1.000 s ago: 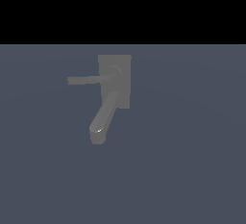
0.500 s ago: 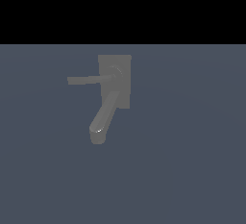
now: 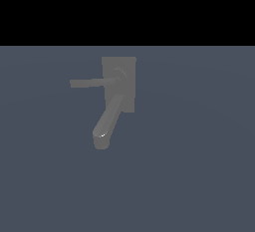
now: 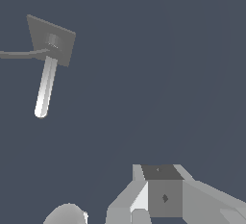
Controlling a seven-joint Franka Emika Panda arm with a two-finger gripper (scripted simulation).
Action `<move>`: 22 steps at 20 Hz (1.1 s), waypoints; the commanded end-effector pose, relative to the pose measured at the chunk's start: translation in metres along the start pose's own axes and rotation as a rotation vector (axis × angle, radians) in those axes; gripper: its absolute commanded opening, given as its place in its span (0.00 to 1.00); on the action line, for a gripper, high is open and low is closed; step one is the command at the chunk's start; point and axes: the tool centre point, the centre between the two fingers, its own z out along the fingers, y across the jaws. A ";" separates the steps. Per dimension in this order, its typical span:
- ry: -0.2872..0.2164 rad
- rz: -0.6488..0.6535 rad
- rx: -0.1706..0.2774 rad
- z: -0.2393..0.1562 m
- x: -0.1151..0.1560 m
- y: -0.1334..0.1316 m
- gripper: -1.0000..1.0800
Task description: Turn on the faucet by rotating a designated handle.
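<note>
I am seeing a flat slate-blue floor (image 3: 199, 176) filling the lower part of the exterior view, a plain black band (image 3: 127, 7) lying above it, the same floor showing in the wrist view

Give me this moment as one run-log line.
phase: approach | gripper: far from faucet, jaw state unclear | handle: untouched, pointing to exterior view's left | contact: none

Faucet (image 3: 118, 84) and handle (image 3: 92, 82) are rendered in smooth matte grey, a faint sheen shown on the spout (image 3: 104, 126).
</note>
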 end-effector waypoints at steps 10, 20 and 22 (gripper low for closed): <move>0.153 -0.031 -0.501 -0.055 0.039 0.010 0.00; 0.258 -0.147 -0.916 -0.099 0.081 -0.021 0.00; 0.275 -0.181 -0.994 -0.106 0.091 -0.032 0.00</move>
